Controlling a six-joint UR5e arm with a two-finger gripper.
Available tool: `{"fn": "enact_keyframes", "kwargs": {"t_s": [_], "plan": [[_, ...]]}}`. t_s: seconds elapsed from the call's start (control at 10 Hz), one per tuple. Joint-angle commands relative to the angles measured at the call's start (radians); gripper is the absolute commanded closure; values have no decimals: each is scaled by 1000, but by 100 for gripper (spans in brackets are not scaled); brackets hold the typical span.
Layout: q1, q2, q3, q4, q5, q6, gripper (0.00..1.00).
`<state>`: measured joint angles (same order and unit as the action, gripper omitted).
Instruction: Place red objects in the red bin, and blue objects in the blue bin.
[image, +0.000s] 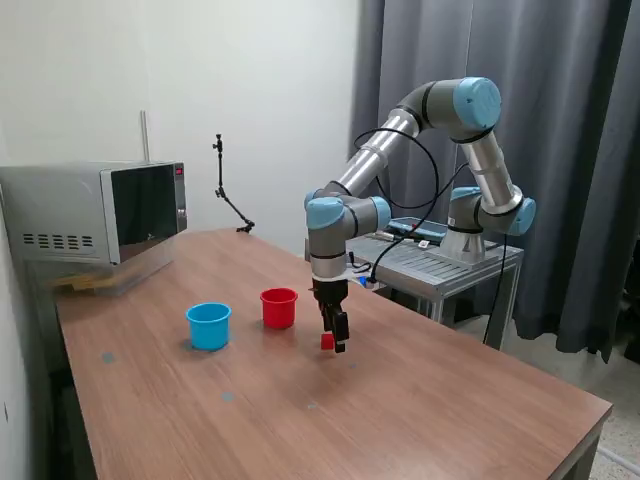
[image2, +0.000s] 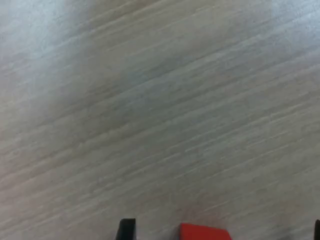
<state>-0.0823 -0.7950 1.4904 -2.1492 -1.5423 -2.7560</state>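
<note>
Red cup (image: 279, 307): you have it upright on the wooden bench (image: 420, 410); interior hidden from you. Light blue cup (image: 209, 325): just beside the red cup, on the exterior view's left; contents likewise not visible. Pincer (image: 334, 340): near the red cup, on the exterior view's right, low over the bench, fingers spread, a red cube (image: 327, 341) between them; contact cannot be told. Wrist view: red cube (image2: 205, 232) cut off at the frame edge.

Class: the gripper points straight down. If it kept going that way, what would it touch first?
Probably the red cube between the gripper's fingers, or the wooden table just under it; depth is unclear.
</note>
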Motion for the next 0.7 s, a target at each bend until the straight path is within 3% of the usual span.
{"fn": "enact_keyframes", "kwargs": {"t_s": [0.0, 0.6], "plan": [[-1, -1, 8, 0, 1, 22, 0], [-1, -9, 8, -3, 1, 30, 0]]}}
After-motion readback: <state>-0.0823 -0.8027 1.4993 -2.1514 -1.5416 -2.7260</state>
